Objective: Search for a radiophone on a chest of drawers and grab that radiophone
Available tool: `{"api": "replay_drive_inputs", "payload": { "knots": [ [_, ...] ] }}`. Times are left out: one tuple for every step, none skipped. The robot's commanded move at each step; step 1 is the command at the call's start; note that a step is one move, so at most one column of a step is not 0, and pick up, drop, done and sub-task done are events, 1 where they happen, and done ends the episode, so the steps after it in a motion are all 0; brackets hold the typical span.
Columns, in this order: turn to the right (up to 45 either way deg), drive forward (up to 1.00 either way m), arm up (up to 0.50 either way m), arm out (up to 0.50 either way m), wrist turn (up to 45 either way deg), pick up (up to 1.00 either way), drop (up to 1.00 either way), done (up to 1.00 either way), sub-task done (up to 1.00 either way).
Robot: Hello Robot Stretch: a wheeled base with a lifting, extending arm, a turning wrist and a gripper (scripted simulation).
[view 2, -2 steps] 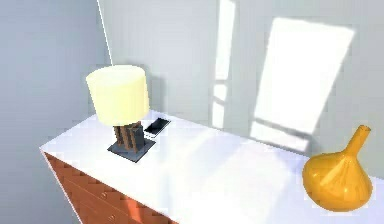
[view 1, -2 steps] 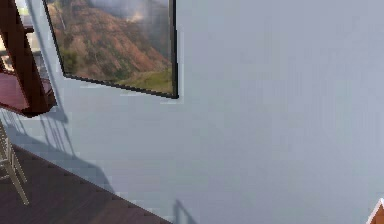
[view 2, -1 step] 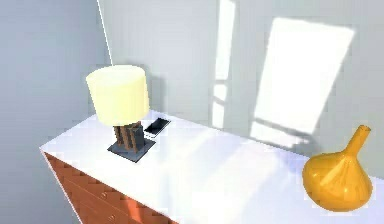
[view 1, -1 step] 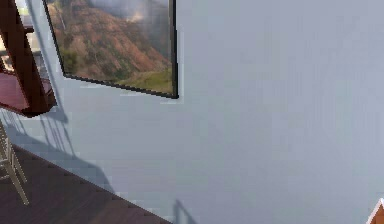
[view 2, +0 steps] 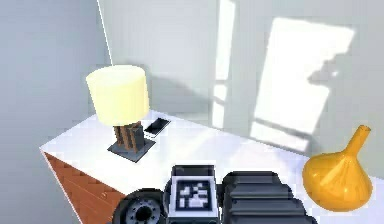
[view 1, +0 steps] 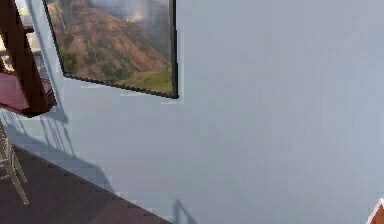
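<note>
arm side view: a chest of drawers (view 2: 232,150) with a white top and an orange-brown front crosses the frame. left of centre on it stands a lamp (view 2: 120,98) with a cream shade. the radiophone (view 2: 156,127), a small dark flat slab, lies on the top just right of the lamp's base. an orange vase (view 2: 342,176) stands at the lower right. at the bottom edge show the arm's marked white square (view 2: 195,194) and, left of it, the dark body of the gripper (view 2: 140,210). its far end is not made out, so the set of its fingers and whether it holds anything cannot be told.

forward view: a landscape painting (view 1: 115,45) hangs at the upper left on a pale blue wall (view 1: 280,120).

handling, as judged: the radiophone is probably light, stiff and smooth. lying flat, it offers only thin edges and may slide when nudged. take it across its narrow sides, coming in from the side away from the lamp.
</note>
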Motion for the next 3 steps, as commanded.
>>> {"api": "replay_drive_inputs", "payload": {
  "knots": [
    [0.0, 0.0, 0.0, 0.5, 0.0, 0.0, 0.0, 0.0, 0.0],
    [0.0, 0.0, 0.0, 0.0, 45.0, 0.0, 0.0, 0.0, 0.0],
    [0.0, 0.0, 0.0, 0.0, 45.0, 0.0, 0.0, 0.0, 0.0]
  ]
}}
